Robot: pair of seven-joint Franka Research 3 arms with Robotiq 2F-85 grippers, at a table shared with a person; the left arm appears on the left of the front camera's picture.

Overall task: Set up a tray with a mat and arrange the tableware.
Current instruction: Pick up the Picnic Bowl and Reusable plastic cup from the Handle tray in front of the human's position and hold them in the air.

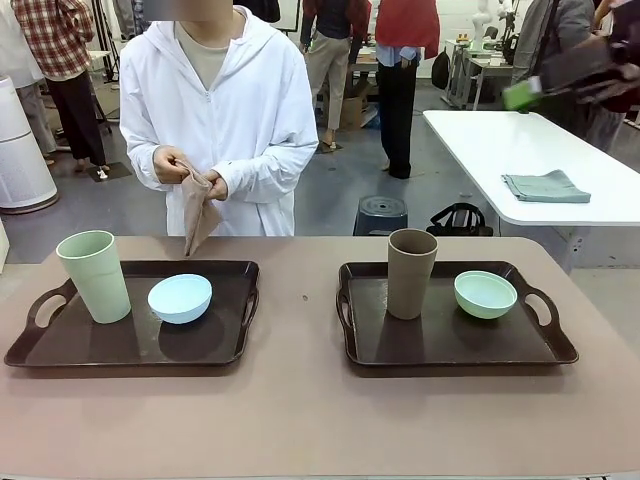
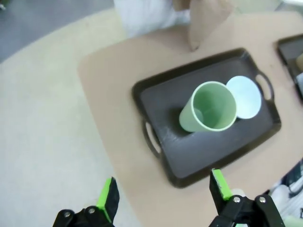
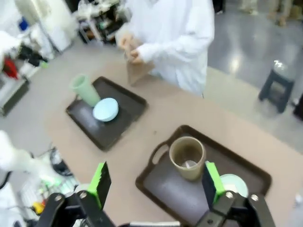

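One pale green cup point(image 1: 95, 277), light blue bowl point(image 1: 180, 298), brown cup point(image 1: 411, 272) and mint green bowl point(image 1: 485, 294).

There were two dark trays point(image 1: 90, 345) point(image 1: 440, 340), two tall cups point(image 1: 95, 275) point(image 1: 411, 272), two small bowls point(image 1: 180, 297) point(image 1: 485, 293) and one folded brown cloth point(image 1: 198, 215), held by one person point(image 1: 225, 100).

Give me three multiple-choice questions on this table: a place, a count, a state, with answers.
1. The tall brown matte plastic cup stands: A in the right dark tray, B in the left tray, C on bare table.
2. Small round bowls in trays: A one, B two, C three.
3. The folded tan cloth is: A spread in a tray, B in the person's hands, C on the floor.
Answers: A, beside the mint green bowl; B, mint green and light blue bowl; B, both hands grip it.
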